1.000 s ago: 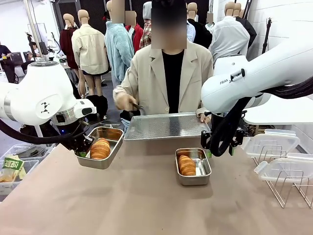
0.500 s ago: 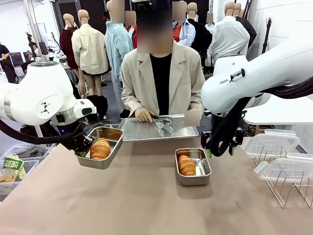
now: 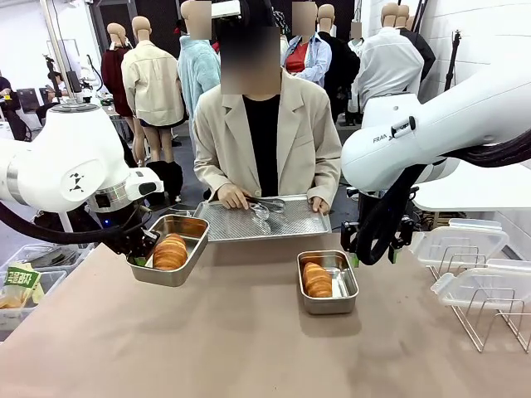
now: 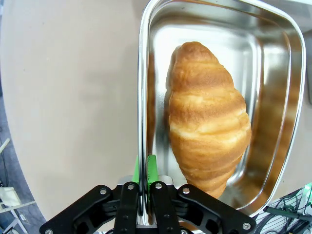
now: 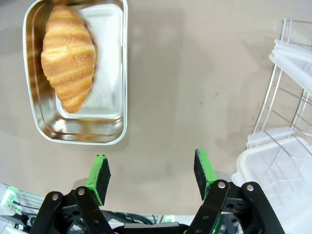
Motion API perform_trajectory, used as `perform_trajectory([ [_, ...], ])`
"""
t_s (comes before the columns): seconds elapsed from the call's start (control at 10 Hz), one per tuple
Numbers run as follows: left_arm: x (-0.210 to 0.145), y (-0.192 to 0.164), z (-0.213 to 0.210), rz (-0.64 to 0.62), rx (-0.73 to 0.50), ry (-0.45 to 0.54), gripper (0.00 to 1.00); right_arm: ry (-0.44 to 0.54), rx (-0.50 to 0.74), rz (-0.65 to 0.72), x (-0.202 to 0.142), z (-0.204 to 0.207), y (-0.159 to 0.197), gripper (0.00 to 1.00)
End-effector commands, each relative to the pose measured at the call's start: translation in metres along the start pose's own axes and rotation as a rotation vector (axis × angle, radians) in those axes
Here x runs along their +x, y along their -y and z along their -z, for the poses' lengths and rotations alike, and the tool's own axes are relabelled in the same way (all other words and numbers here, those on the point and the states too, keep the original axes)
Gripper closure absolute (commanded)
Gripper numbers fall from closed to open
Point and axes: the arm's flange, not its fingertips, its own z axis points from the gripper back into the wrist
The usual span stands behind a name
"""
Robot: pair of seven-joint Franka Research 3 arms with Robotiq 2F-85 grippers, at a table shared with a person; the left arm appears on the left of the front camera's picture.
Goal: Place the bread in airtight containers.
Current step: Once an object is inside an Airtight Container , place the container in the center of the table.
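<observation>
Two steel tins hold bread. The left tin point(image 3: 171, 249) carries a golden croissant roll point(image 3: 170, 251); my left gripper point(image 3: 139, 257) is shut on its rim. In the left wrist view the green pads point(image 4: 152, 165) pinch the tin wall point(image 4: 143, 97) beside the roll point(image 4: 207, 122). The right tin point(image 3: 328, 282) sits on the table with a roll point(image 3: 316, 279) inside. My right gripper point(image 3: 372, 253) hangs open just right of it; the right wrist view shows its fingertips point(image 5: 152, 173) spread over bare table, with the tin point(image 5: 112, 127) and roll point(image 5: 68, 56) at upper left.
A person at the far side rests both hands and metal tongs point(image 3: 264, 205) on a perforated tray point(image 3: 286, 224). Clear lids on wire racks point(image 3: 471, 265) stand at the right edge. A bin with a green packet point(image 3: 18, 286) sits low left.
The person has moved left and still holds the perforated tray, with tongs now lying on it. Neither arm has moved.
</observation>
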Motion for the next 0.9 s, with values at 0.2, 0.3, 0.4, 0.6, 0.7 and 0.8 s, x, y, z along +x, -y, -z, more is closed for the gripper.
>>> perform_trajectory([
  [0.2,0.001,-0.001,-0.003,0.018,0.002,0.009,1.00,0.005,-0.004,0.018,0.005,0.000,-0.003,0.14],
  [0.3,0.001,-0.001,-0.003,0.018,0.002,0.009,1.00,0.005,-0.004,0.018,0.005,0.000,-0.003,0.14],
  [0.4,0.000,0.000,0.000,0.000,0.000,0.000,1.00,0.005,-0.004,0.018,0.005,0.000,-0.003,0.14],
  [0.6,0.004,-0.013,0.016,-0.010,-0.032,-0.014,1.00,0.005,-0.004,0.018,0.005,0.000,-0.003,0.14],
  [0.7,0.008,-0.021,0.025,-0.020,-0.068,-0.034,1.00,0.005,-0.004,0.018,0.005,0.000,-0.003,0.14],
  [0.8,0.012,-0.029,0.037,-0.032,-0.082,-0.044,1.00,0.005,-0.004,0.018,0.005,0.000,-0.003,0.14],
])
